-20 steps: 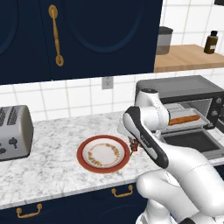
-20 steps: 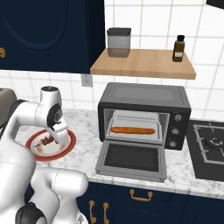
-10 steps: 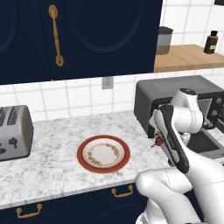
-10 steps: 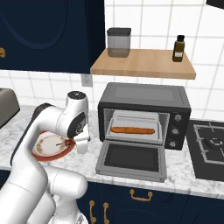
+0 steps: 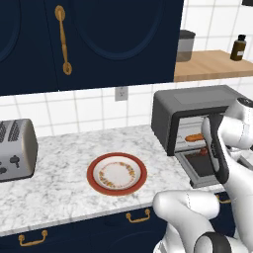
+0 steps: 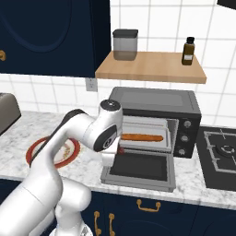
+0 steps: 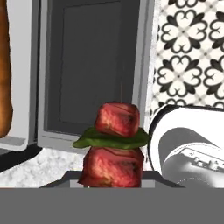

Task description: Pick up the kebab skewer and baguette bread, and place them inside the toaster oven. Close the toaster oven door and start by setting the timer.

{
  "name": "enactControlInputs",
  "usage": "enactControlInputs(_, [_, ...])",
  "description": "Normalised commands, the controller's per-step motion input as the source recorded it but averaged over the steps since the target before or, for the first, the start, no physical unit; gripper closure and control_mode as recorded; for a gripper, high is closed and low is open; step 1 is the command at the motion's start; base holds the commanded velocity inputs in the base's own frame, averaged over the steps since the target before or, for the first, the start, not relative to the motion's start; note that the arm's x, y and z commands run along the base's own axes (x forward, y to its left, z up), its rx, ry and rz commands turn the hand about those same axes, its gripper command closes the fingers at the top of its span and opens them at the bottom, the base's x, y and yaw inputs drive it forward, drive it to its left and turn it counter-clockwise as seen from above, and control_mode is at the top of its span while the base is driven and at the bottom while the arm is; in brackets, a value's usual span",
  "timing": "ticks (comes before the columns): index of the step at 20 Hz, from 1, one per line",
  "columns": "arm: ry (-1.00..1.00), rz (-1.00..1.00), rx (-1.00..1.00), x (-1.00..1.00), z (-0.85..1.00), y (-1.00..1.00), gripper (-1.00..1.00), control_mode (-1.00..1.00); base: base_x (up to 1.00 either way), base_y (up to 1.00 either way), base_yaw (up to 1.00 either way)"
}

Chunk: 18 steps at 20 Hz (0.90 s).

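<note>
My gripper (image 5: 204, 154) is shut on the kebab skewer (image 7: 114, 144), whose red and green chunks stand up between the fingers in the hand view. It hangs just above the toaster oven door (image 6: 140, 168), which lies open and flat in front of the toaster oven (image 6: 154, 99). A bit of the skewer (image 6: 120, 150) shows red beside the hand in the right base view. The baguette bread (image 6: 142, 137) lies lengthwise on the light tray inside the oven (image 5: 197, 101), and shows again as baguette (image 7: 4, 87) at the left edge of the hand view. The door (image 7: 87, 65) lies below the skewer.
A red-rimmed plate (image 5: 92, 173) sits bare on the marble counter left of the oven. Further left stands a silver toaster (image 5: 15, 150). A stove (image 6: 221, 156) is to the oven's right. Above it, a wooden shelf (image 6: 152, 69) carries a jar and a bottle.
The arm has swung right from over the plate to the open oven door, carrying the kebab skewer along. The plate and baguette have not moved.
</note>
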Motion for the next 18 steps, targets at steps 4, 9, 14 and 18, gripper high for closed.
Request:
enactControlInputs(4, [0.00,-0.29,0.03,0.26,0.02,-0.86,1.00,-1.00,0.00,0.00,0.00])
enactControlInputs(9, [0.00,-0.22,0.02,0.42,0.00,-0.60,1.00,-1.00,0.00,0.00,0.00])
enactControlInputs(14, [0.00,-0.14,0.01,0.72,0.00,-0.14,1.00,-1.00,0.00,0.00,0.00])
enactControlInputs(18, [-0.03,0.08,0.00,0.59,-0.04,0.00,1.00,-1.00,0.00,0.00,0.00])
